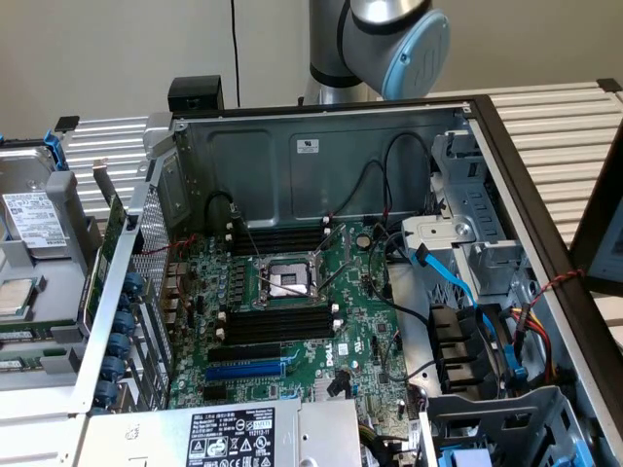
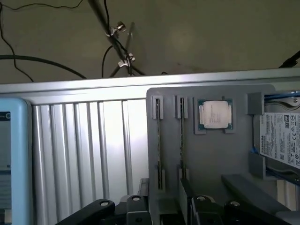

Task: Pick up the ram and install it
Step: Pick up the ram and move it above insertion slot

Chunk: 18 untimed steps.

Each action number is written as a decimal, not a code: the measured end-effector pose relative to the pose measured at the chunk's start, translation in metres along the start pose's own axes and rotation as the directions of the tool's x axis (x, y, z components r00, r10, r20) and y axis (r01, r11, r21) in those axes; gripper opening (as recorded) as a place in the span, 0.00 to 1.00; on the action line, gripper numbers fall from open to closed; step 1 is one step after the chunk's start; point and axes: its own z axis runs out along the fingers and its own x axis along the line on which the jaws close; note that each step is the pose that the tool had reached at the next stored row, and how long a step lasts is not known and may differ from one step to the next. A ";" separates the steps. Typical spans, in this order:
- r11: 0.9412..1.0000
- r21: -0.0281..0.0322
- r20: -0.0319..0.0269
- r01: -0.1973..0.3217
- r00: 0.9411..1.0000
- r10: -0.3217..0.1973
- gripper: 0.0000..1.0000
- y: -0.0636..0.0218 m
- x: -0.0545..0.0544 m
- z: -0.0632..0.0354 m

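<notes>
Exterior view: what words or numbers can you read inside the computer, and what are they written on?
"DELL": white letters on the green motherboard.
The power supply label: print too small to read.
The white sticker on the case's back wall: too small to read.
The hard drive label: too small to read.
</notes>
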 end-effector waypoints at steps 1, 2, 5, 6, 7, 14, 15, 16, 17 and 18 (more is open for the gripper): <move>1.000 0.000 0.000 -0.002 1.000 0.002 0.39 0.0000 0.000 0.0018; 1.000 0.000 0.000 -0.003 1.000 0.003 0.39 0.0000 0.000 0.0036; 1.000 0.000 0.000 -0.004 1.000 0.004 0.39 0.0002 -0.003 0.0090; 1.000 0.000 0.000 -0.004 1.000 0.004 0.39 0.0004 -0.005 0.0110; 1.000 0.000 0.000 -0.005 1.000 0.005 0.39 0.0006 -0.006 0.0129; 1.000 0.000 0.000 -0.005 1.000 0.005 0.39 0.0007 -0.005 0.0255; 1.000 0.000 0.000 -0.005 1.000 0.005 0.39 0.0007 -0.005 0.0274; 1.000 0.000 0.000 -0.005 1.000 0.005 0.39 0.0007 -0.005 0.0292; 1.000 0.000 0.000 -0.005 1.000 0.005 0.39 0.0007 -0.004 0.0311; 1.000 0.000 0.000 -0.005 1.000 0.005 0.39 0.0007 -0.004 0.0328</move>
